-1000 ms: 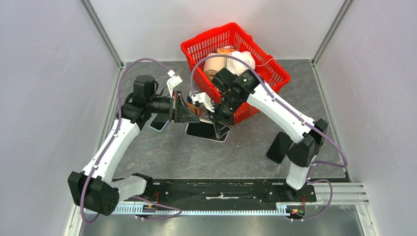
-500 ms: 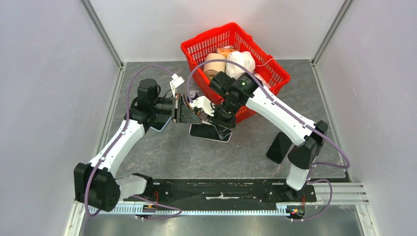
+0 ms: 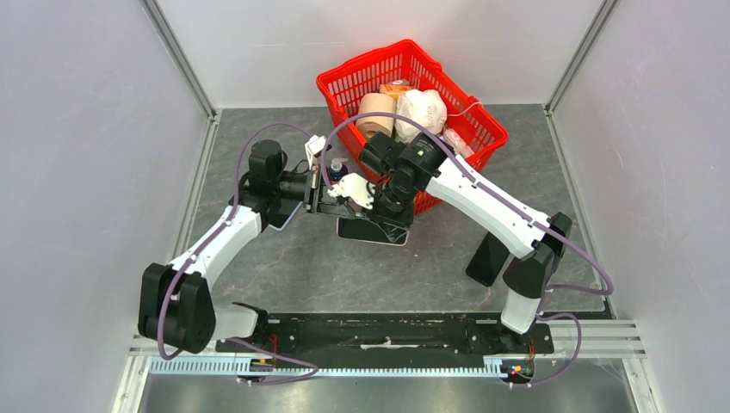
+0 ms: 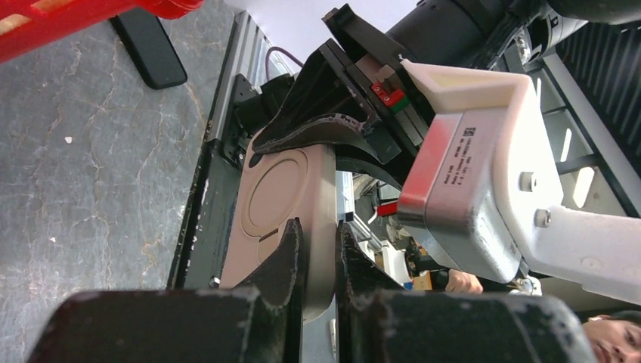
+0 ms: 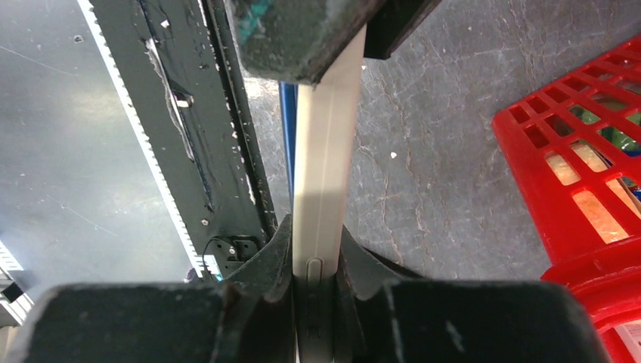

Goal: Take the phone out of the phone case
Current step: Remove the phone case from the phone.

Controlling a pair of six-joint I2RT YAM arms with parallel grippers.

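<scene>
The phone in its beige case [image 3: 368, 230] is held level, dark screen up, between both arms in front of the basket. My left gripper [image 3: 325, 196] is shut on the case's left end. In the left wrist view the gripper [image 4: 320, 228] pinches the case's edge beside the round ring on the case back [image 4: 278, 189]. My right gripper [image 3: 387, 213] is shut on the case from the far side. In the right wrist view the gripper [image 5: 316, 231] clamps the case's side [image 5: 325, 136] at a side button. The phone is still inside the case.
A red basket [image 3: 469, 146] with rolls and bags stands just behind the grippers. A second, light-blue phone [image 3: 284, 220] lies under my left arm. A black phone lies at the right. A white-capped bottle [image 3: 337, 163] stands by the basket.
My left gripper still grips the case's left end. The right gripper and phone have shifted slightly right.
</scene>
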